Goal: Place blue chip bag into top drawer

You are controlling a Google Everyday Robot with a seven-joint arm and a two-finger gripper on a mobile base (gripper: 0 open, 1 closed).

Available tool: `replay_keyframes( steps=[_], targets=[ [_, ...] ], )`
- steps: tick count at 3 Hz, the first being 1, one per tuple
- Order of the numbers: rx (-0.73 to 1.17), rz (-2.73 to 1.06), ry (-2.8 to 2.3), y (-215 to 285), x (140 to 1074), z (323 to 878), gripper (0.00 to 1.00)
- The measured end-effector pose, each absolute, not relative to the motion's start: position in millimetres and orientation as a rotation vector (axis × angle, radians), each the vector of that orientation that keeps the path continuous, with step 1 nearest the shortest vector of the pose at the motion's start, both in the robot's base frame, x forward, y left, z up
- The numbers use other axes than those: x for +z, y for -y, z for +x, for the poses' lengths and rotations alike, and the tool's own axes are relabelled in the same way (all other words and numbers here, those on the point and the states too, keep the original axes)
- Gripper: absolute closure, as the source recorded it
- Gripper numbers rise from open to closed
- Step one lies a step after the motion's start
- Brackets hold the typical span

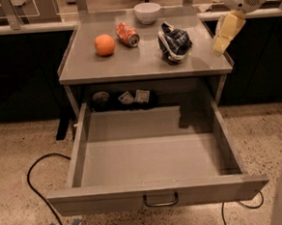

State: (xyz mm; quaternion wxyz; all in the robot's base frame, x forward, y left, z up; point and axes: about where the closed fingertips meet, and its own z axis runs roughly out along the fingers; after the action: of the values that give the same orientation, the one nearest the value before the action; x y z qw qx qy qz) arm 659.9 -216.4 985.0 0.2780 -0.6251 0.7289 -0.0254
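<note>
The blue chip bag (174, 42) lies crumpled on the right half of the grey table top (128, 62), dark navy with white edges. The top drawer (156, 192) is pulled fully open below the table, with nothing in it, and its dark pull handle (160, 200) is at the centre of the front panel. My gripper (224, 33) hangs pale yellow from the white wrist at the upper right. It is over the table's right edge, just to the right of the bag and apart from it, holding nothing.
An orange (105, 44), an orange-red soda can (127, 34) and a white bowl (147, 12) sit on the table left of the bag. Small packets (134, 96) lie on the shelf behind the drawer. A black cable (34, 189) loops on the floor at the left.
</note>
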Motion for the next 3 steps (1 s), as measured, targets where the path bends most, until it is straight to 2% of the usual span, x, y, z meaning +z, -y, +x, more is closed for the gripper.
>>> replay_keyframes(
  steps=[3],
  targets=[
    [-0.089,-1.647,-1.931,219.2,995.6,674.3,0.0]
  ],
)
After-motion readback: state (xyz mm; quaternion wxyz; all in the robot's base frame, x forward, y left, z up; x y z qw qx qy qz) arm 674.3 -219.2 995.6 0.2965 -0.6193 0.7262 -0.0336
